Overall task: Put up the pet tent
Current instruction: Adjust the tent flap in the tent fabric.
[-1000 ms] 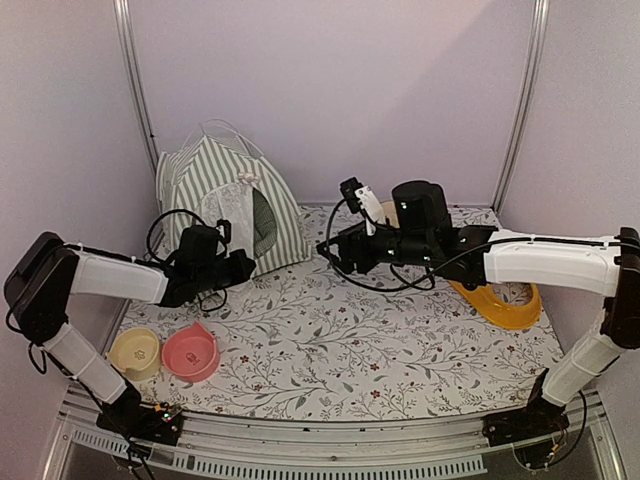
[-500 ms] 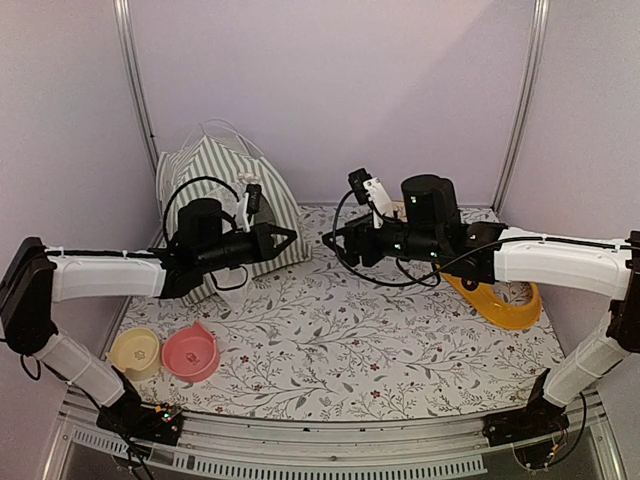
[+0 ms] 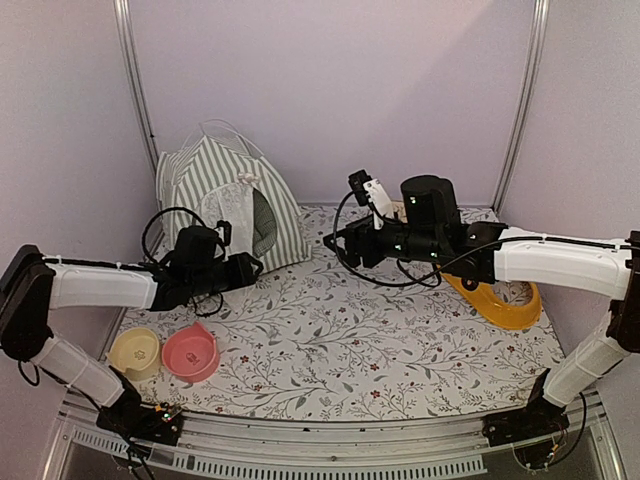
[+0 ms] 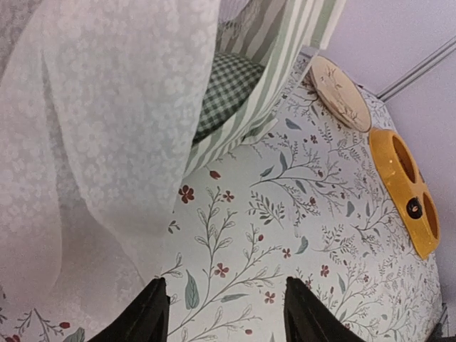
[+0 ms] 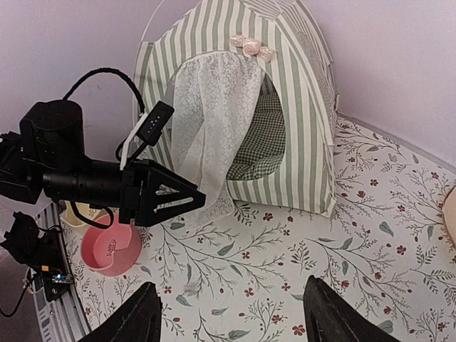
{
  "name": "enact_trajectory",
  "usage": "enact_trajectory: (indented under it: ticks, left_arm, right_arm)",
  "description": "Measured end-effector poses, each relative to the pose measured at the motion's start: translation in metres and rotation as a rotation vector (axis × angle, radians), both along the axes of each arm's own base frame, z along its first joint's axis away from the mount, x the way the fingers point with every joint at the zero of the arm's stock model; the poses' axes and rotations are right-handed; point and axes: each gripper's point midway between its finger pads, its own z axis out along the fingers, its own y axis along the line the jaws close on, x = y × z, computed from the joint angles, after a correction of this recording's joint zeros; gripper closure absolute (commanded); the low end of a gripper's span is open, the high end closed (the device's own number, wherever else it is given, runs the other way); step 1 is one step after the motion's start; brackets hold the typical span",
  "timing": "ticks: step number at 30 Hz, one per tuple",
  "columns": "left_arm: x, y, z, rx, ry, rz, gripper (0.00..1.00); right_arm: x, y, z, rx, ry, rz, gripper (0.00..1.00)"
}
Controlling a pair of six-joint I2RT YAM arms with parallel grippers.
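I am looking into a robot test cell dressed up as a pet corner, not a real home. Plain lilac wall panels (image 3: 330, 90) close off 3 sides: left, far and right. A bare metal left post (image 3: 135, 90) and right post (image 3: 520, 100) stand at the far corners. The left arm (image 3: 105, 285) and right arm (image 3: 550, 262) rise from a slotted metal rail (image 3: 320, 455) along the near edge, cables exposed. On the floral cloth (image 3: 330, 340) sit props: the pet tent (image 3: 215, 195), pink bowl (image 3: 190, 352), yellow bowl (image 3: 135, 352) and orange feeder (image 3: 500, 300).
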Motion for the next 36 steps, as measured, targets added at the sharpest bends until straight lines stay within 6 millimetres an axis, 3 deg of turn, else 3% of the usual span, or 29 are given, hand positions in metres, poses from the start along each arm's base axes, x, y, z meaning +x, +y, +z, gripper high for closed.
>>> enact_trajectory:
  ticks: [1, 9, 20, 23, 28, 32, 36]
  left_arm:
    - [0.001, 0.003, -0.010, 0.027, 0.020, 0.014, 0.45]
    - [0.006, 0.015, -0.036, 0.114, 0.052, 0.064, 0.47]
    - [0.011, 0.027, -0.048, 0.175, 0.054, 0.126, 0.47]
    - [0.012, 0.028, -0.054, 0.181, 0.061, 0.132, 0.58]
    - [0.016, 0.020, -0.053, 0.163, 0.033, 0.104, 0.95]
    - [0.024, 0.002, -0.047, 0.133, 0.009, 0.040, 1.00]
    - [0.031, -0.027, -0.020, 0.058, -0.044, -0.047, 1.00]
  right_arm:
    - [0.000, 0.000, 0.000, 0.000, 0.000, 0.000, 0.30]
    - [-0.003, -0.004, -0.001, -0.005, 0.003, -0.001, 0.30]
    - [-0.007, -0.010, 0.004, 0.002, -0.004, -0.005, 0.29]
    - [-0.007, -0.011, 0.004, 0.003, -0.004, -0.005, 0.30]
    - [-0.009, -0.013, 0.000, -0.005, 0.002, -0.006, 0.30]
    - [-0.008, -0.014, 0.000, -0.004, 0.000, -0.013, 0.30]
    - [-0.009, -0.019, 0.004, 0.001, -0.007, -0.025, 0.29]
